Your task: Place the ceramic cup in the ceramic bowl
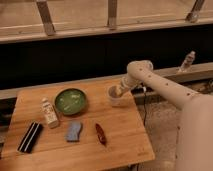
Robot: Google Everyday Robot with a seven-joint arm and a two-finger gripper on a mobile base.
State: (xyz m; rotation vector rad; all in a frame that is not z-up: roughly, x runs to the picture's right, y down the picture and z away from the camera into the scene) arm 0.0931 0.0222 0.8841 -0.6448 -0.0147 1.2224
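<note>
The ceramic cup (115,96) is small, whitish and handleless. It is near the table's back right edge, to the right of the ceramic bowl. The ceramic bowl (70,101) is shallow, round and green with a darker rim, and it holds nothing. My gripper (119,91) reaches down from the right on the pale arm and sits at the cup's rim, partly hiding it. I cannot tell whether the cup rests on the table or is lifted slightly.
A small white labelled bottle (49,113) stands left of the bowl. A black flat object (30,136), a blue sponge (74,131) and a red object (101,133) lie along the front of the wooden table (125,142). A clear bottle (186,61) stands on the ledge at right.
</note>
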